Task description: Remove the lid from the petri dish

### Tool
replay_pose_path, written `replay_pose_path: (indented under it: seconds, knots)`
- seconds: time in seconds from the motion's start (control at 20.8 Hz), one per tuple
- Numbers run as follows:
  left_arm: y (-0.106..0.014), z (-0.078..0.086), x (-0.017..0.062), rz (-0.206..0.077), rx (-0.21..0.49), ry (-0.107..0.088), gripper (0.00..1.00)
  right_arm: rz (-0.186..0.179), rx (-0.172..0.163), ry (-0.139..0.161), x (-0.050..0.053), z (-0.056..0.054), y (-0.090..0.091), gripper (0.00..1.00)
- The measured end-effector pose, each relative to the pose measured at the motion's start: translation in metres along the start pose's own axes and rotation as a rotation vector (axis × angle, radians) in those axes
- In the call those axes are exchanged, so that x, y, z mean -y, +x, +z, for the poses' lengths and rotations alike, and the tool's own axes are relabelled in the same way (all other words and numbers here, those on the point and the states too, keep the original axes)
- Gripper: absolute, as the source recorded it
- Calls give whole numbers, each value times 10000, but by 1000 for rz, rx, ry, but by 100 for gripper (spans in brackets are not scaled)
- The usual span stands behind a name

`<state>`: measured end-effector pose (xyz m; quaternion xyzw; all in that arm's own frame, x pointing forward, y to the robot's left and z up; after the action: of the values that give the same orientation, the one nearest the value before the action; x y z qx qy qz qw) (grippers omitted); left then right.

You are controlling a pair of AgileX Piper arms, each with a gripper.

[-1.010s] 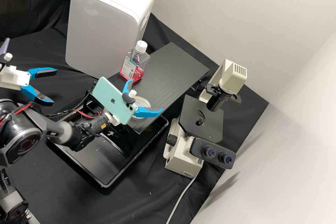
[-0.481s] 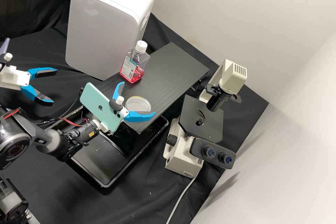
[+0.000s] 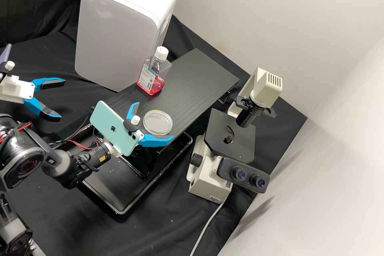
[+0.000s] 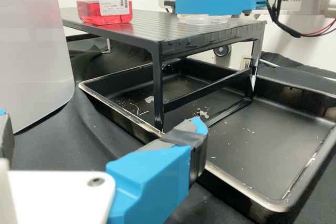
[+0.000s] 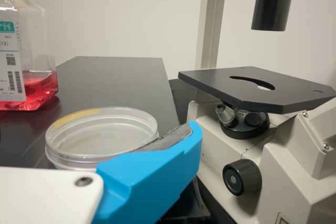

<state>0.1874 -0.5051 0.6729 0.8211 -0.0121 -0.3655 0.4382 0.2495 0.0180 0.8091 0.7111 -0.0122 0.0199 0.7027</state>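
On rack (image 3: 192,76) above tray (image 3: 118,194), lidded dish (image 3: 160,125) seen between wide-spread fingers of right claw (image 3: 154,121); contact not discernible. Left claw (image 3: 62,99), also spread, held well apart from dish.

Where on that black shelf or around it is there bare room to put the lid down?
Bare: the far stretch of the shelf, between the bottle and the edge toward the microscope; also the tray floor in front of the shelf's legs. Crowded: the shelf's near corner, where the right hand straddles the petri dish.
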Motion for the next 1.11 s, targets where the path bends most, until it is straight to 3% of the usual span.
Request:
replay_pose_path:
  seconds: [0.53, 1.11]
  knots:
    - [1, -2, 1, 0, -2, -1, 100, -35, 20, -25, 124, 42, 20, 100]
    - [1, -2, 1, 0, -2, -1, 100, 22, 14, -23, 11, 41, 128, 100]
